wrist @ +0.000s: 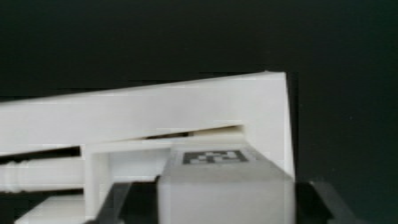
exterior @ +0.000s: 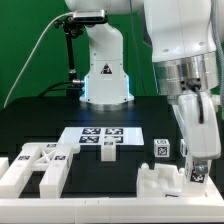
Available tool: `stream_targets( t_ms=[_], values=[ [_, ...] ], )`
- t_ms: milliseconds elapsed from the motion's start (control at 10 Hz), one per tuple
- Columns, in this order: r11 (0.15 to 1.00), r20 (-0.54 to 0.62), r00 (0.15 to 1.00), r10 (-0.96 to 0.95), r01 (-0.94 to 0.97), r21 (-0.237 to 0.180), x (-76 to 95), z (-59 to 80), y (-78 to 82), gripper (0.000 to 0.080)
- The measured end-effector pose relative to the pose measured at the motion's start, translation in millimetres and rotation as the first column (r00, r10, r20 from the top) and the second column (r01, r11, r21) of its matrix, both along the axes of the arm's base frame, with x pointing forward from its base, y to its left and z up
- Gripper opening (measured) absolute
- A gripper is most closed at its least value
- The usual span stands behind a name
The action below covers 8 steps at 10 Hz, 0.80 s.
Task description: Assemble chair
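Observation:
My gripper (exterior: 197, 176) is at the exterior view's front right, shut on a white tagged chair post (exterior: 197, 171) that it holds upright. The post's lower end is at a blocky white chair part (exterior: 163, 186) lying on the table; I cannot tell whether they touch. In the wrist view the gripper (wrist: 217, 206) has its dark fingers (wrist: 118, 200) on both sides of the tagged post (wrist: 217, 172). The corner of a white chair frame (wrist: 169, 112) lies just beyond it, with a rod-like part (wrist: 39, 176) beside it.
More white chair parts, flat panels and a braced piece (exterior: 38, 165), lie at the exterior view's front left. The marker board (exterior: 100, 138) lies mid-table. A small tagged white block (exterior: 160, 149) stands to its right. The arm's base (exterior: 105, 75) is at the back.

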<state>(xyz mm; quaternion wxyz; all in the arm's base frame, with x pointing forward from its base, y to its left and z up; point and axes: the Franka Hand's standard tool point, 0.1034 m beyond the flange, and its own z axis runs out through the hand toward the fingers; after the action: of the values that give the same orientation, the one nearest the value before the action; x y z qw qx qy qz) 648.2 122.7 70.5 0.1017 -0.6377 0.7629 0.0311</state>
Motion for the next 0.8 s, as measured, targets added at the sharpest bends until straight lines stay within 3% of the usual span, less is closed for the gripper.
stream_targets(
  t_ms=[400,500,600,700,800],
  values=[
    [0.998,-0.01,0.998,-0.068,0.068,0.008,0.4,0.0,-0.2,0.0294],
    [0.998,-0.01,0.998,-0.068,0.068,0.008,0.3,0.0,-0.1,0.0474],
    [0.998,-0.009,0.998,-0.063,0.063,0.008,0.5,0.5,-0.1,0.0589],
    [1.0,0.009,1.0,-0.018,0.018,0.006,2.8,9.4,-3.4,0.0589],
    [1.0,0.039,0.999,0.019,-0.019,0.009,6.5,28.8,-10.9,0.0637]
  ],
)
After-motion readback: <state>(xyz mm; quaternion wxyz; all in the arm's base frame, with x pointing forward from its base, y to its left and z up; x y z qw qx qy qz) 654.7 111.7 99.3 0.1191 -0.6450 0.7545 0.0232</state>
